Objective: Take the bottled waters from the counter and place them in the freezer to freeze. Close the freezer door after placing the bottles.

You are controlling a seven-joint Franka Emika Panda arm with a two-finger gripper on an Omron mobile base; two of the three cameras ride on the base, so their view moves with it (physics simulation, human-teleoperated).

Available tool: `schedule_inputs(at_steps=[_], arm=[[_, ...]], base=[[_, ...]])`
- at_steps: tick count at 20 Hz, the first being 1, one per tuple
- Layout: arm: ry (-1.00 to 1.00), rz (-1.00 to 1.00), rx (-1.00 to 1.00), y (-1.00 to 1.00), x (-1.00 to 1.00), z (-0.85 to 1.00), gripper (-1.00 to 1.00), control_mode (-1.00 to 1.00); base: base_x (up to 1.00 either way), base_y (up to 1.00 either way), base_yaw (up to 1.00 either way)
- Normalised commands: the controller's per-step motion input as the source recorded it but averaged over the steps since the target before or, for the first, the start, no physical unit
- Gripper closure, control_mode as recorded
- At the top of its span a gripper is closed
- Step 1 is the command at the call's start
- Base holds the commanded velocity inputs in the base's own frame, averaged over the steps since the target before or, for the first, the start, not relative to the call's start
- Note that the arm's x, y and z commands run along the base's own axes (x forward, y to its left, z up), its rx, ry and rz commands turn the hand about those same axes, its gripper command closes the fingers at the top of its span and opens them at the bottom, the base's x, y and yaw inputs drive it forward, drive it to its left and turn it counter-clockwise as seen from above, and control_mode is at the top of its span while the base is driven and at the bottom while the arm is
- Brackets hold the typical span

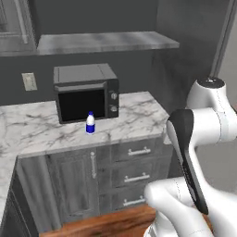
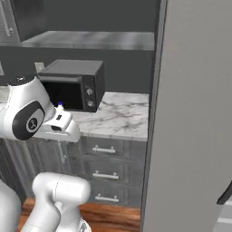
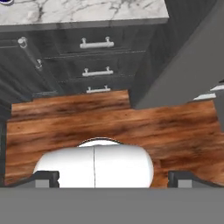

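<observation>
I had the gripper pointing down at the wooden floor in the hand view, its two dark fingertips standing wide apart with nothing between them. One bottled water — the short one with the blue label band — stood upright on the counter, just in front of the microwave and near the counter's front edge. Of the other bottle I could find nothing certain. To do this step well, I judged I should lift the hand clear of the counter edge, come at the bottle level from the front, and keep the fingers spread until they straddled its body below the cap — a high grip might tip it against the microwave. The freezer door filled the right side of the right base view as a flat grey panel; from these angles I could not tell whether it stood ajar. Its shelves were hidden, and the microwave door was shut.
</observation>
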Motion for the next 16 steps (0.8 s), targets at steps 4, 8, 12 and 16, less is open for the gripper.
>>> schedule_inputs(at_steps=[4, 8, 12, 16], arm=[[0.0, 0.0, 0.0, 0.0, 0.0, 0.0, -1.0, 1.0], [0.0, 0.0, 0.0, 0.0, 0.0, 0.0, -1.0, 1.0], [0.0, 0.0, 0.0, 0.0, 0.0, 0.0, -1.0, 1.0], [0.0, 0.0, 0.0, 0.0, 0.0, 0.0, -1.0, 1.0]], base=[[0.0, 1.0, 0.27], [0.17, 0.57, 0.04], [0.51, 0.01, 0.0], [0.52, 0.0, 0.0]])
